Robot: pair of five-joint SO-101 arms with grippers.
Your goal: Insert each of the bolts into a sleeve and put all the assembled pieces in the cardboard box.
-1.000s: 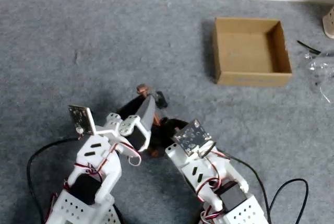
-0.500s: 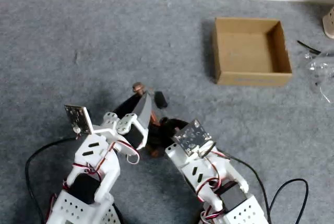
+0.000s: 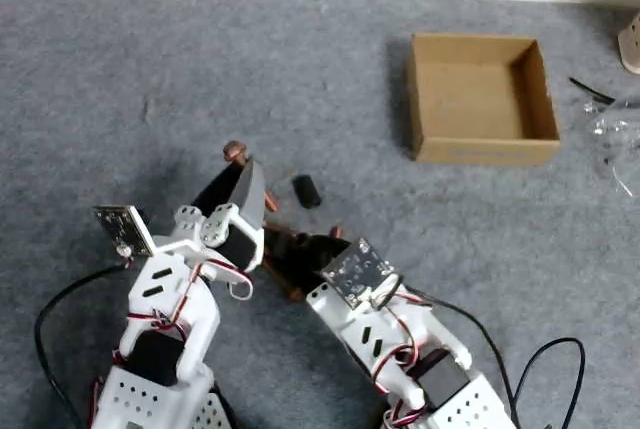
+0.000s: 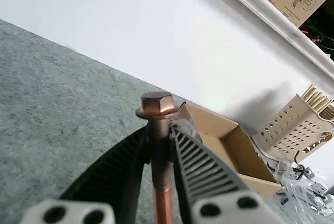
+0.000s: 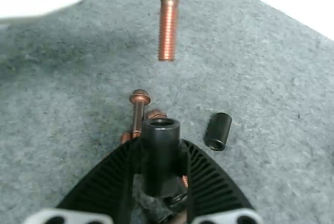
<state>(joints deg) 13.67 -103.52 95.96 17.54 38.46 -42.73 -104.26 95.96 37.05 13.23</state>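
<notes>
My left gripper (image 3: 243, 167) is shut on a copper bolt (image 3: 236, 152) and holds it head up above the carpet; the bolt (image 4: 159, 145) stands between its ribbed black fingers. My right gripper (image 3: 285, 252) sits close beside it, shut on an upright black sleeve (image 5: 160, 153). The held bolt's threaded end (image 5: 168, 23) hangs above and beyond that sleeve, apart from it. A loose black sleeve (image 3: 305, 190) lies on the carpet, and loose bolts (image 5: 138, 110) lie just past the held sleeve. The open cardboard box (image 3: 480, 99) stands at the far right.
Grey carpet covers the table. Clear plastic bits and black cables (image 3: 608, 117) lie right of the box. A beige slotted basket (image 4: 300, 125) stands beyond the box by the white wall. Arm cables (image 3: 545, 369) trail at the near edge.
The left arm has swung left and farther out with the bolt, away from the right gripper. The right arm has shifted slightly left, still holding its sleeve.
</notes>
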